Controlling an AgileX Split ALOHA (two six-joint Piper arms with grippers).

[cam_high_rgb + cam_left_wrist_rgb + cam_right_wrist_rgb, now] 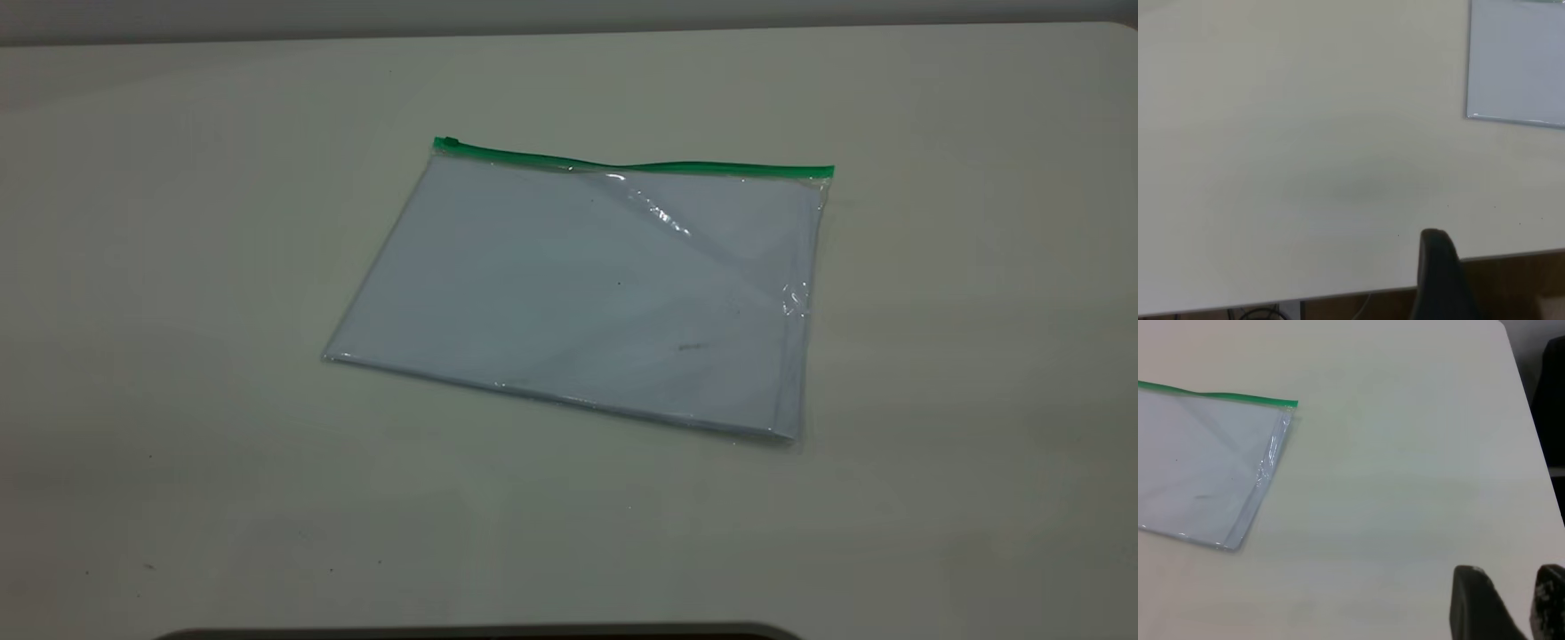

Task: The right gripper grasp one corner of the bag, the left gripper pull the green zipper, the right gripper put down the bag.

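Observation:
The bag [587,284] lies flat on the table, a pale bluish clear pouch with glossy wrinkles. The green zipper [640,165] runs along its far edge, with the slider tab [447,142] at the left end. Neither gripper appears in the exterior view. In the right wrist view my right gripper [1511,577] is partly closed and holds nothing, well away from the bag [1198,473] and the end of the green zipper [1218,395]. In the left wrist view a black part of my left gripper [1438,267] shows over the table edge, far from the bag's corner [1518,67].
The cream table [178,267] surrounds the bag with bare surface on all sides. Its edge [1338,290] shows in the left wrist view above brown flooring. A dark object [1551,400] stands beyond the table's edge in the right wrist view.

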